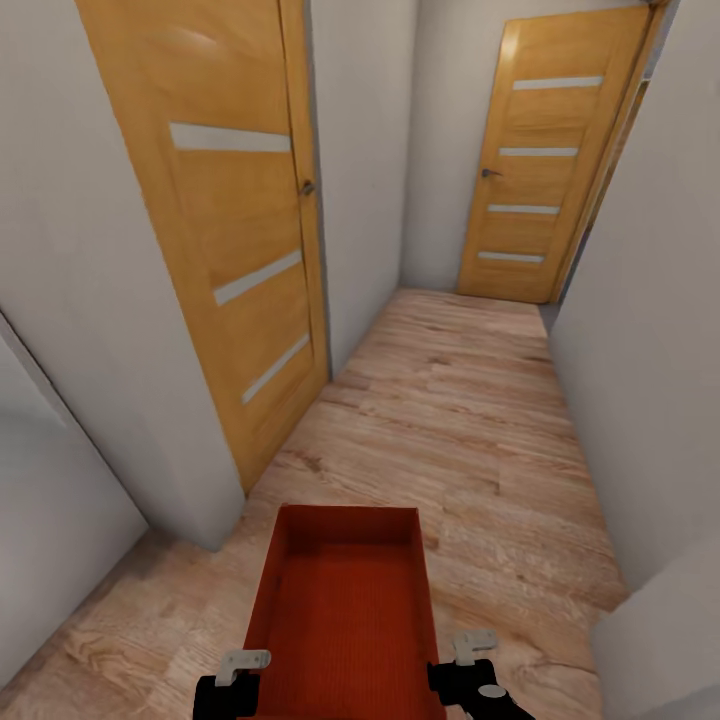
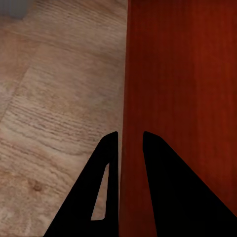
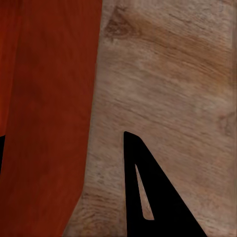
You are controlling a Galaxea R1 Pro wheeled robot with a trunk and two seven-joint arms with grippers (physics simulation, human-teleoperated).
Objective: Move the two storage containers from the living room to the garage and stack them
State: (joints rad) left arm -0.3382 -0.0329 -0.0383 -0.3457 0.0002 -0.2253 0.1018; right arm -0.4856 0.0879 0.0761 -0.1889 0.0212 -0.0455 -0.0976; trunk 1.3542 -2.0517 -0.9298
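I carried the storage container (image 1: 345,610) low in front of me down the hallway, left jaws (image 2: 131,143) and right jaws (image 3: 64,136) each pinching a side wall; thin grips, so bumping the near-left wall corner (image 1: 215,500) risked a drop.

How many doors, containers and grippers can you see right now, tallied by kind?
Wooden doors: 2, left door, far door
Orange-red storage container: 1
Grippers: 2, left gripper, right gripper
Total: 5

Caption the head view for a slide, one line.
Robot carries an orange-red storage container between left gripper and right gripper down a wood-floored hallway toward one closed door and one open door.
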